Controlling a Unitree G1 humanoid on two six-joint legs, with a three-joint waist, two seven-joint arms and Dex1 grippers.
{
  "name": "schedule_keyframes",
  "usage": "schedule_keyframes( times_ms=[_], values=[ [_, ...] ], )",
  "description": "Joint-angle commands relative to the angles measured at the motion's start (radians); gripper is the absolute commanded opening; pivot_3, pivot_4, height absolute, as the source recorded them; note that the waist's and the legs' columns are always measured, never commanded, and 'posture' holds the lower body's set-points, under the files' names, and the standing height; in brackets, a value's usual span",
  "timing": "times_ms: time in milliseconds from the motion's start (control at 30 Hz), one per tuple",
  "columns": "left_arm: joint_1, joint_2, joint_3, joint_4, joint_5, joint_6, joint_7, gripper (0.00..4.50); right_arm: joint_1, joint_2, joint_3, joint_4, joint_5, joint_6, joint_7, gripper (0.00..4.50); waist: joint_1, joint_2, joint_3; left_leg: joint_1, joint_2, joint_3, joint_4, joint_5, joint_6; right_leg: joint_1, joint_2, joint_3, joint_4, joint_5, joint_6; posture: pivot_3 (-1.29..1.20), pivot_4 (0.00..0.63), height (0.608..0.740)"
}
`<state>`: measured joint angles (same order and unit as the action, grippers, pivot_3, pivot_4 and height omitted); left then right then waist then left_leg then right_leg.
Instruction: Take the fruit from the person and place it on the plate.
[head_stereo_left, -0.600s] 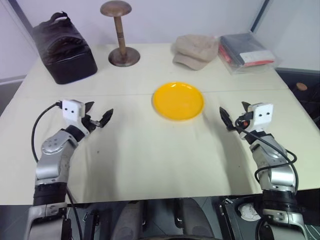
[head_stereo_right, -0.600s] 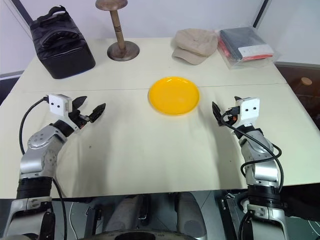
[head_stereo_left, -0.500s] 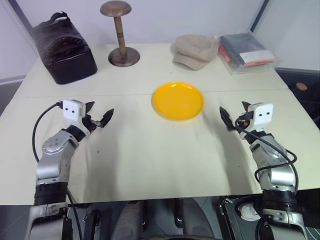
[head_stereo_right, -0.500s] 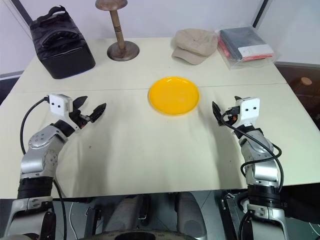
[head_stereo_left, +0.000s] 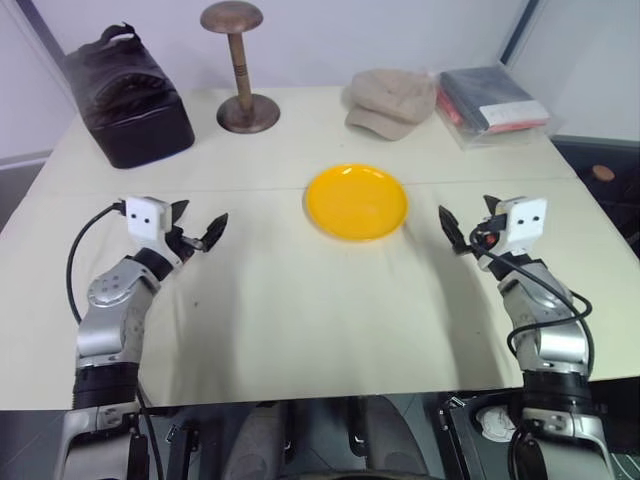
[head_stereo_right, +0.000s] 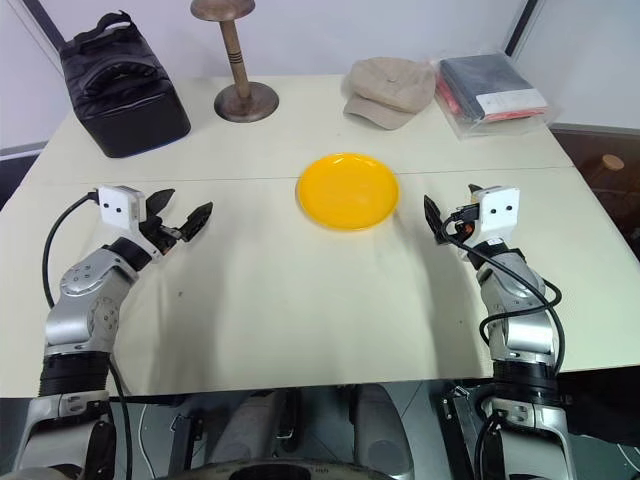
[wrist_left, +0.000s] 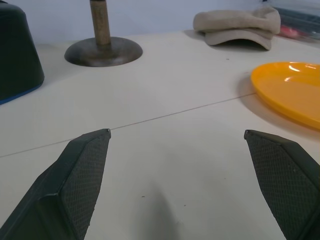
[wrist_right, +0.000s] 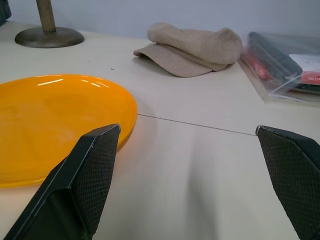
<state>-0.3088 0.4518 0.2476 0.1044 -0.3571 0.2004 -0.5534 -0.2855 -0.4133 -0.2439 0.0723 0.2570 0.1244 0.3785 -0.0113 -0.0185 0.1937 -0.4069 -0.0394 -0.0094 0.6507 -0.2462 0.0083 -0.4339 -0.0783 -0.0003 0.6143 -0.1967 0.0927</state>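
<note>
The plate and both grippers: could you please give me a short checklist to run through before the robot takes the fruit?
1. Plate empty, ready to receive: ok.
2. Left gripper open, holding nothing: ok.
3. Right gripper open, holding nothing: ok.
4. Fruit offered by a person within reach: not ok, none to be seen yet.
5. Table between grippers and plate free of obstacles: ok.
6. Cap, hat stand, black bag and plastic pouch set back behind the plate: ok.
</note>
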Motion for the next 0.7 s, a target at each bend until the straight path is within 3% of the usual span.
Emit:
schedule_keyframes(
  times_ms=[33, 700],
  values=[
    [0.007, 0.013, 0.016, -0.043, 0.003, -0.024, 0.006, 4.50, -0.025, -0.006, -0.007, -0.003, 0.000, -0.020, 0.002, 4.44, 0.000, 0.000, 0.000, 0.000, 0.000, 0.000, 0.000, 0.000, 0.000, 0.000, 0.000, 0.000, 0.000, 0.000, 0.000, 0.00, 0.150, 0.740],
    [-0.003, 0.025, 0.010, -0.032, 0.005, -0.024, 0.002, 4.50, -0.029, 0.004, -0.001, 0.004, -0.002, -0.027, -0.010, 4.44, 0.000, 0.000, 0.000, 0.000, 0.000, 0.000, 0.000, 0.000, 0.000, 0.000, 0.000, 0.000, 0.000, 0.000, 0.000, 0.00, 0.150, 0.740]
  ],
)
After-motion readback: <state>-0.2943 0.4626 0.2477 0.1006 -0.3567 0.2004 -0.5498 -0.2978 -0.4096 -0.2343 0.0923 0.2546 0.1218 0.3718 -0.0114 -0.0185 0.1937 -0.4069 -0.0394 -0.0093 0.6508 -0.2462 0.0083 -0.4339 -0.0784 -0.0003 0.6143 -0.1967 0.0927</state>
